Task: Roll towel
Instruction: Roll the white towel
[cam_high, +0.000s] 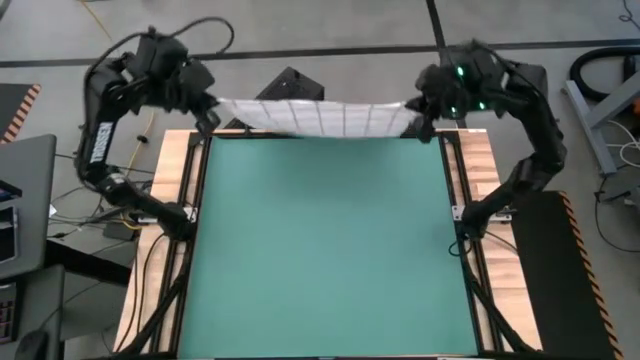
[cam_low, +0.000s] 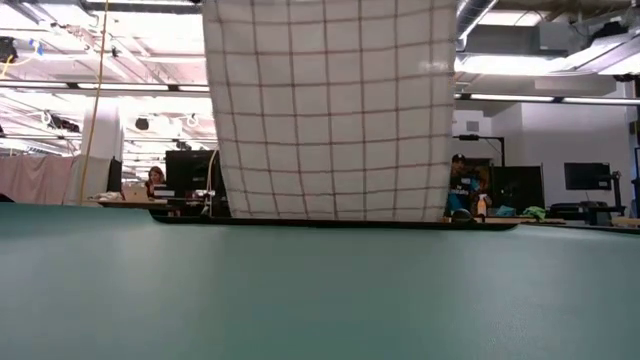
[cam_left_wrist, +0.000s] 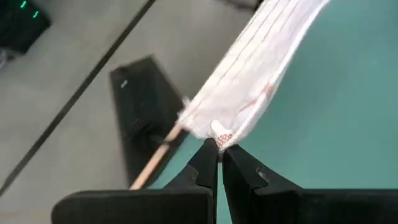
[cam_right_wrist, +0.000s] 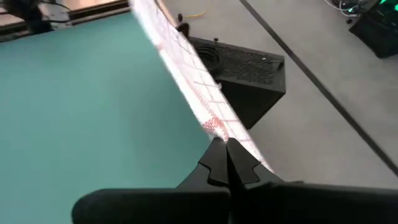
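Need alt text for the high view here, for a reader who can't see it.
Seen from above, two dark arms hold a white, red-checked towel stretched between them at the far edge of a green mat. The left gripper pinches one end and the right gripper the other, jaws shut on the cloth, which sags slightly in the middle.

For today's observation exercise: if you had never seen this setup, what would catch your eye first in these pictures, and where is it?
First, the towel, white with red check lines, stretched in the air between the two arms at the far edge of the green mat. The left gripper is shut on one end and the right gripper on the other. In the low view the towel hangs like a curtain, its lower edge at the mat's far edge.
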